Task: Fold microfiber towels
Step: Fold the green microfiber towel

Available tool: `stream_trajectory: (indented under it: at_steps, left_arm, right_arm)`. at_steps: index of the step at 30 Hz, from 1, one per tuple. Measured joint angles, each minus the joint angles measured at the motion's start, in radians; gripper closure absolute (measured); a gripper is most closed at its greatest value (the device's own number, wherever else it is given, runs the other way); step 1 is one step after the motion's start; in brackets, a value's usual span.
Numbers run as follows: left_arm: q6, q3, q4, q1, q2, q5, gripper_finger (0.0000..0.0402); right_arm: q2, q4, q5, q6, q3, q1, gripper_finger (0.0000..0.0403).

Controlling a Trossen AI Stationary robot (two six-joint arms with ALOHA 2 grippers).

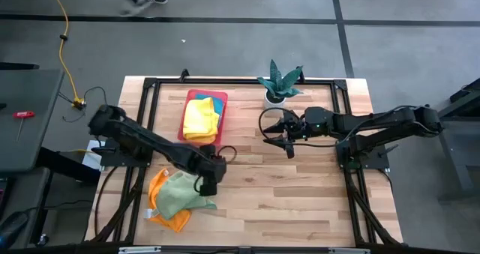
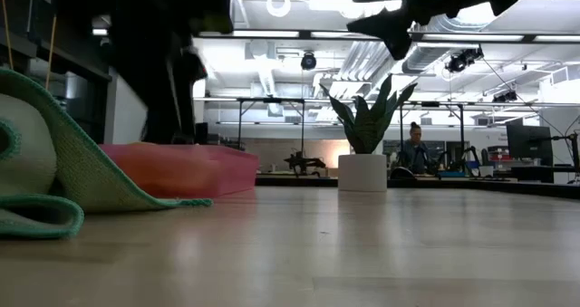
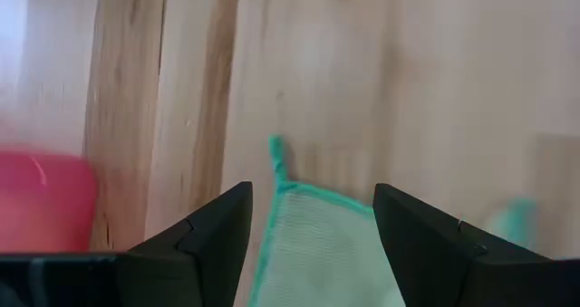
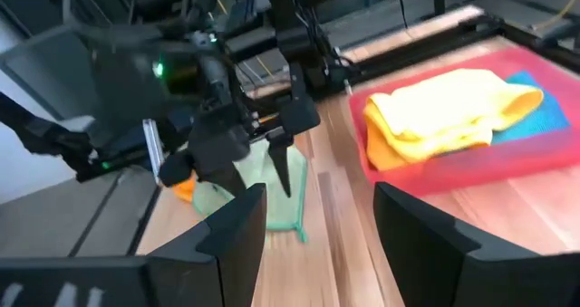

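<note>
The left gripper [image 1: 208, 185], lower left of centre in the high view, hovers over the light green towel [image 1: 180, 195] with fingers parted and gripping nothing, apparently just off a corner. That towel lies on the orange towel [image 1: 159, 186]. The right gripper [image 1: 283, 128] waits mid-frame, open and empty. The pink tray [image 1: 221, 116] (upper centre) holds yellow towels [image 1: 201, 119] over a teal towel [image 1: 217, 101].

Five towels show: two yellow [image 1: 201, 118], one teal [image 1: 217, 101], one green [image 1: 178, 193], one orange [image 1: 166, 218]. One tray [image 1: 184, 128], one plant [image 1: 280, 82].
</note>
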Motion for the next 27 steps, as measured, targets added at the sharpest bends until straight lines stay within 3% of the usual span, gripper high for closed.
stream_trajectory:
  at_steps: [6,12,20,24,27]
  left_arm:
    - [-0.025,0.001,0.004,-0.002,0.118,-0.018,0.0201]
    - [-0.026,0.001,0.084,0.021,0.19,0.052,0.0212]
    - [-0.052,0.005,0.08,0.056,0.219,0.06,0.0236]
    - [-0.051,0.005,0.068,0.068,0.221,0.074,0.0285]
    - [-0.051,0.004,0.063,0.071,0.221,0.07,0.0362]
  right_arm:
    - [0.0,-0.066,0.0,-0.028,0.0,0.0,0.0206]
    - [0.0,-0.099,0.001,-0.053,0.0,0.0,0.0206]
    - [0.0,-0.11,0.001,-0.052,0.0,0.0,0.0206]
    - [0.0,-0.118,0.001,-0.048,0.0,0.0,0.0206]
    - [0.0,-0.124,0.001,-0.045,0.0,0.0,0.0206]
